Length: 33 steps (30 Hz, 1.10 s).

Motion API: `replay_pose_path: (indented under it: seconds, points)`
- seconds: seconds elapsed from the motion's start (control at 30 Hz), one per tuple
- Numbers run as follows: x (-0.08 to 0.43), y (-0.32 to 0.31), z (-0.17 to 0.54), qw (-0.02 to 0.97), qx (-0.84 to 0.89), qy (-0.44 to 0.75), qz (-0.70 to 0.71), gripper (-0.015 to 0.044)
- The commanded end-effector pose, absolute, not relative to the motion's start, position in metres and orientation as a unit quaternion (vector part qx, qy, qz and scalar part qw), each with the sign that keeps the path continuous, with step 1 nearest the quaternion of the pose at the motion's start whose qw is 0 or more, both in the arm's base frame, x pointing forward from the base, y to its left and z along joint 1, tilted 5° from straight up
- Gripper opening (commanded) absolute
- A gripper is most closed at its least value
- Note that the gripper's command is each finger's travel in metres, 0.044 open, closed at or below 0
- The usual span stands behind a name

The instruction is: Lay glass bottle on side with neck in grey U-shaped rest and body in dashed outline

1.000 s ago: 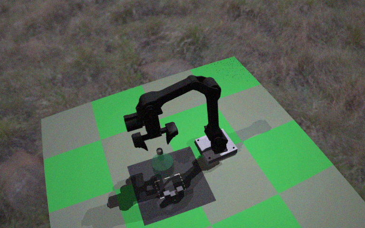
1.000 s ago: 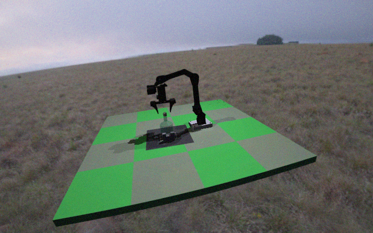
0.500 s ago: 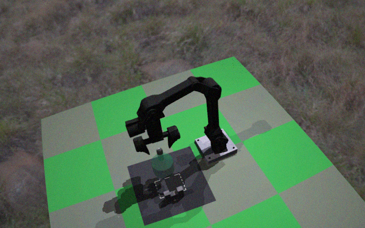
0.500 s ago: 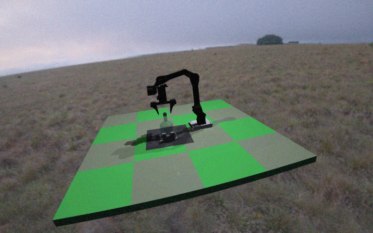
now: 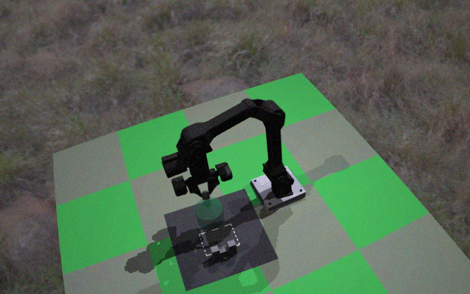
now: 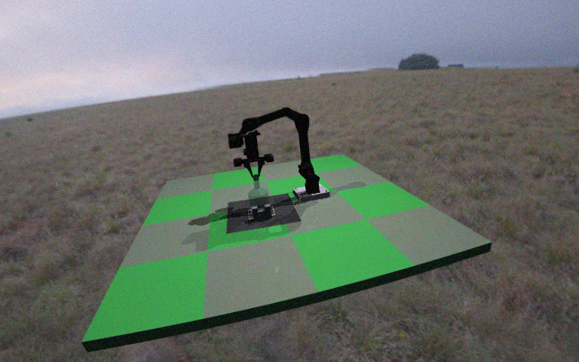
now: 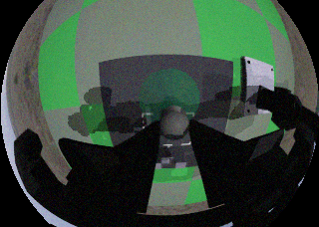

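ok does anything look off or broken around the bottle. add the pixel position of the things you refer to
Nothing stands out: the green glass bottle [image 5: 209,211] [image 6: 258,194] [image 7: 169,88] stands upright and looks whole, its neck between the fingers of the black tool [image 5: 205,196] [image 6: 255,177] [image 7: 174,125], with no spill visible.

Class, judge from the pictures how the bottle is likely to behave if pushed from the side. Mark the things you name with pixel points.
The bottle [image 5: 209,211] [image 6: 258,195] [image 7: 169,88] looks see-through like glass, so it would probably be stiff and fragile. Standing upright, it may tip if pushed high on its narrow neck. Its round body suggests it could roll once down.
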<state>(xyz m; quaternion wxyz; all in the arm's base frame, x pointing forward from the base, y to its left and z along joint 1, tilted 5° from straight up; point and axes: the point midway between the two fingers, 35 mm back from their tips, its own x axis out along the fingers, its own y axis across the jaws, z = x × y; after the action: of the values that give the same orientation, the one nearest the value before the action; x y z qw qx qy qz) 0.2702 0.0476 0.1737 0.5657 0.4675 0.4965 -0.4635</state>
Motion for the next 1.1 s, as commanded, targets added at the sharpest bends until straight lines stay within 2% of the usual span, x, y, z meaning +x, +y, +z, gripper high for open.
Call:
replay_pose_path:
  seconds: [0.0, 1.07]
  points:
    - [0.270, 0.047, 0.174, 0.566, 0.468, 0.495, -0.466, 0.0105]
    - [0.268, 0.064, 0.177, 0.569, 0.464, 0.490, -0.470, 0.0105]
